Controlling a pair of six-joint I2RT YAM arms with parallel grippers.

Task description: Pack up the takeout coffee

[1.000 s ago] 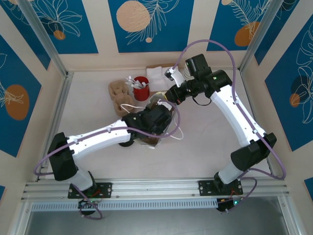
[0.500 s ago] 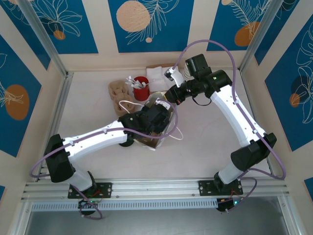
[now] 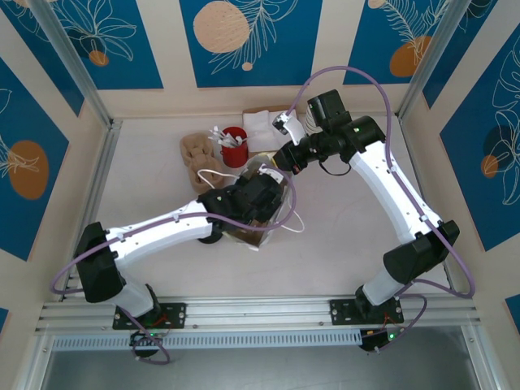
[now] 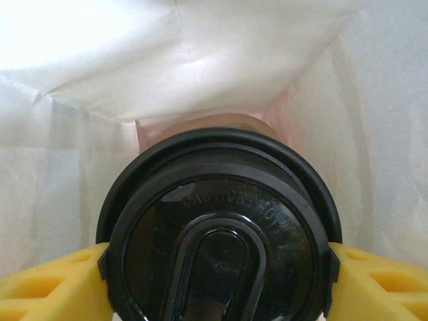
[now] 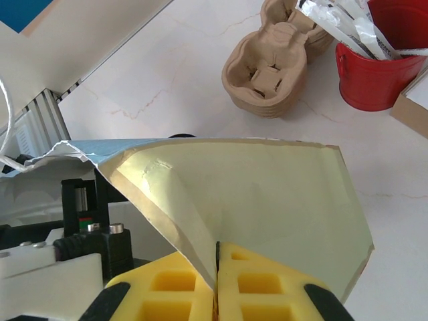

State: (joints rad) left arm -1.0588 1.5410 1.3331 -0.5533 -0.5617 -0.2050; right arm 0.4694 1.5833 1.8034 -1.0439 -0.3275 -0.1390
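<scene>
Here, left fingers [image 4: 40,287] clamp the takeout coffee [image 4: 217,227] at its glossy black embossed lid; right fingers [image 5: 175,291] pinch the bag [image 5: 267,200].

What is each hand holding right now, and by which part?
The left hand grips the takeout coffee by opposite sides at its black lid, inside the bag. The right hand pinches the bag's top edge.

The takeout coffee [image 4: 218,200] is mostly hidden behind its black lid [image 4: 221,267], which the bottom edge crops.
</scene>
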